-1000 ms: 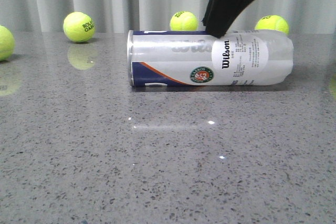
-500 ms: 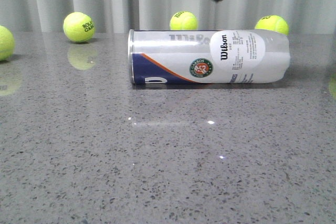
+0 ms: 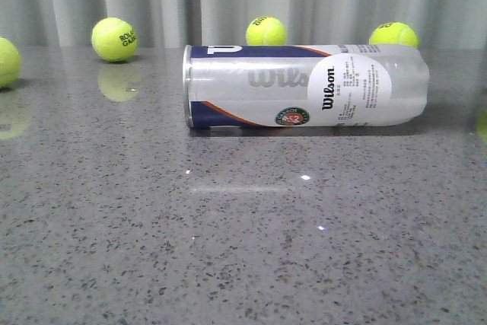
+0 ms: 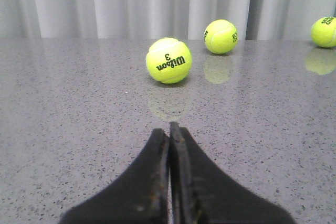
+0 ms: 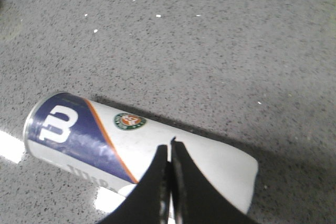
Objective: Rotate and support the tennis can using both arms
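Note:
The tennis can (image 3: pixel 304 85) lies on its side on the grey table, metal rim to the left, white Wilson label facing the front view. It also shows in the right wrist view (image 5: pixel 142 150), with the navy W panel, orange stripe and round emblem up. My right gripper (image 5: pixel 169 148) is shut and empty, raised above the can's middle, out of the front view. My left gripper (image 4: pixel 169 130) is shut and empty, low over bare table, facing a tennis ball (image 4: pixel 168 60). The can does not show in the left wrist view.
Tennis balls stand behind the can near the curtain: one far left (image 3: pixel 114 39), one at the left edge (image 3: pixel 6 61), one behind the can's middle (image 3: pixel 266 30), one at the right (image 3: pixel 393 34). Three balls (image 4: pixel 220 36) (image 4: pixel 324 31) show in the left wrist view.
The right gripper has lifted off the can and left the front view. The can has rolled, so its label and emblem have turned lower and the navy panel shows at its top.

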You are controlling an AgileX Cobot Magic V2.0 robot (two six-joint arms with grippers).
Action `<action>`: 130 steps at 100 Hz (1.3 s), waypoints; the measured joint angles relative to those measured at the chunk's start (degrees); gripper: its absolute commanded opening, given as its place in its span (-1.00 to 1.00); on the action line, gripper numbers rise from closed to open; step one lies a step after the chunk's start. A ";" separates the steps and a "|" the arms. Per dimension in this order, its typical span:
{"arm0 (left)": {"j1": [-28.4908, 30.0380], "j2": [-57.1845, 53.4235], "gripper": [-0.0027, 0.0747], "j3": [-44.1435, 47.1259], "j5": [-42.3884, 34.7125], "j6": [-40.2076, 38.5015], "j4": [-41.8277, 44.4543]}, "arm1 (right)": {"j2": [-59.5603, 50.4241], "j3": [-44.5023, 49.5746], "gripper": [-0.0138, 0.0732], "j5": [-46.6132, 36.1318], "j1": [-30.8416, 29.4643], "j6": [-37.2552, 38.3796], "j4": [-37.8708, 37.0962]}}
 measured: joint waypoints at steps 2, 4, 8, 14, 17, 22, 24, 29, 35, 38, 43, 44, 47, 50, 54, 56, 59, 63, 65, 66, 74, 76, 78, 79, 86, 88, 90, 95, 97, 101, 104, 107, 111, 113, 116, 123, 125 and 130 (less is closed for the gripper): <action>0.00 0.00 -0.99 0.00 0.00 0.00 0.00 | -0.96 1.34 -0.81 -0.64 -0.15 0.06 0.00; 0.00 0.00 -0.99 0.00 0.00 0.00 0.00 | -1.91 2.70 -0.81 -1.63 -0.22 0.15 0.00; 0.00 0.00 -0.99 0.00 0.00 0.00 0.00 | -3.52 5.34 -0.81 -3.57 -0.53 0.32 -0.02; 0.00 0.00 -0.99 0.00 0.00 0.00 0.00 | -6.52 8.90 -0.81 -6.54 -1.22 0.41 -0.35; 0.00 0.00 -0.99 0.00 0.00 0.00 0.00 | -7.88 11.08 -0.81 -7.89 -1.51 0.41 -0.50; 0.00 0.00 -0.99 0.00 0.00 0.00 0.00 | -10.37 14.09 -0.81 -10.23 -2.07 0.41 -0.59; 0.00 0.00 -0.99 0.00 0.00 0.00 0.00 | -11.48 15.37 -0.81 -11.25 -2.33 0.41 -0.75; 0.00 0.00 -0.99 0.00 0.00 0.00 0.00 | -14.13 18.30 -0.81 -13.53 -2.93 0.41 -0.89; 0.00 0.00 -0.99 0.00 0.00 0.00 0.00 | -17.69 21.50 -0.81 -16.20 -3.74 0.41 -1.26; 0.00 0.00 -0.99 0.00 0.00 0.00 0.00 | -19.29 23.43 -0.81 -17.22 -4.06 0.41 -1.38; 0.00 0.00 -0.99 0.00 0.00 0.00 0.00 | -22.06 25.99 -0.81 -18.91 -4.76 0.41 -1.60; 0.00 0.00 -0.99 0.00 0.00 0.00 0.00 | -22.84 26.35 -0.81 -19.14 -4.92 0.41 -1.73; 0.00 0.00 -0.99 0.00 0.00 0.00 0.00 | -24.39 27.79 -0.81 -20.22 -5.24 0.41 -1.98; 0.00 0.00 -0.99 0.00 0.00 0.00 0.00 | -25.93 29.54 -0.81 -21.02 -5.60 0.41 -2.52; 0.00 0.00 -0.99 0.00 0.00 0.00 0.00 | -28.20 31.26 -0.81 -22.10 -6.07 0.41 -3.35; 0.00 0.00 -0.99 0.00 0.00 0.00 0.00 | -29.38 32.28 -0.81 -22.58 -6.27 0.41 -3.78; 0.00 0.00 -0.99 0.00 0.00 0.00 0.00 | -30.98 33.94 -0.81 -23.13 -6.52 0.41 -4.34; 0.00 0.00 -0.99 0.00 0.00 0.00 0.00 | -33.43 35.56 -0.81 -23.94 -6.82 0.41 -5.10; 0.00 0.00 -0.99 0.00 0.00 0.00 0.00 | -34.70 36.52 -0.81 -24.19 -6.84 0.41 -5.39; 0.00 0.00 -0.99 0.00 0.00 0.00 0.00 | -35.13 37.13 -0.81 -24.30 -6.84 0.41 -5.52; 0.00 0.00 -0.99 0.00 0.00 0.00 0.00 | -40.35 40.45 -0.81 -25.36 -7.07 0.41 -6.03; 0.00 0.00 -0.99 0.00 0.00 0.00 0.00 | -41.65 41.35 -0.81 -25.63 -7.07 0.41 -6.14; 0.00 0.00 -0.99 0.00 0.00 0.00 0.00 | -42.55 42.25 -0.81 -25.80 -7.07 0.41 -6.13; 0.00 0.00 -0.99 0.00 0.00 0.00 0.00 | -43.48 42.54 -0.81 -25.93 -7.07 0.41 -6.13; 0.00 0.00 -0.99 0.00 -0.17 0.00 0.00 | -47.95 45.26 -0.81 -27.03 -7.07 0.41 -6.13; 0.00 0.00 -0.99 0.00 -0.25 0.00 0.00 | -49.25 46.04 -0.81 -27.20 -7.07 0.41 -6.13; 0.00 0.00 -0.99 0.00 -0.40 0.00 0.00 | -50.54 46.81 -0.81 -27.48 -7.07 0.41 -6.13; 0.00 0.00 -0.99 0.00 -0.81 0.00 0.00 | -53.46 48.51 -0.81 -27.85 -7.07 0.41 -6.16; 0.00 0.00 -0.99 0.00 -1.07 0.00 0.00 | -54.68 49.15 -0.81 -28.00 -7.07 0.41 -6.27; 0.00 0.00 -0.99 0.00 -1.75 0.00 0.00 | -56.65 50.35 -0.81 -28.14 -7.07 0.46 -6.26; 0.00 0.00 -0.99 0.00 -2.16 0.00 0.00 | -58.50 51.07 -0.81 -28.26 -7.07 0.58 -6.26; 0.00 0.00 -0.99 0.00 -2.45 0.00 0.00 | -59.84 51.70 -0.81 -28.26 -7.07 0.56 -6.26; 0.00 0.00 -0.99 0.00 -2.59 0.00 0.00 | -61.59 52.50 -0.81 -28.34 -7.07 0.56 -6.26; 0.00 0.00 -0.99 0.00 -2.59 0.00 0.00 | -62.10 52.79 -0.81 -28.34 -7.07 0.56 -6.26; 0.00 0.00 -0.99 0.00 -2.59 0.00 0.00 | -63.20 53.17 -0.81 -28.34 -7.07 0.56 -6.26; 0.00 0.00 -0.99 0.00 -2.59 0.00 0.00 | -64.74 53.87 -0.81 -28.34 -7.07 0.56 -6.26; 0.00 0.00 -0.99 0.00 -2.59 0.00 0.00 | -65.01 54.01 -0.81 -28.34 -7.07 0.56 -6.26; 0.00 0.00 -0.99 0.00 -2.66 0.00 0.00 | -65.34 54.26 -0.81 -28.34 -7.07 0.56 -6.26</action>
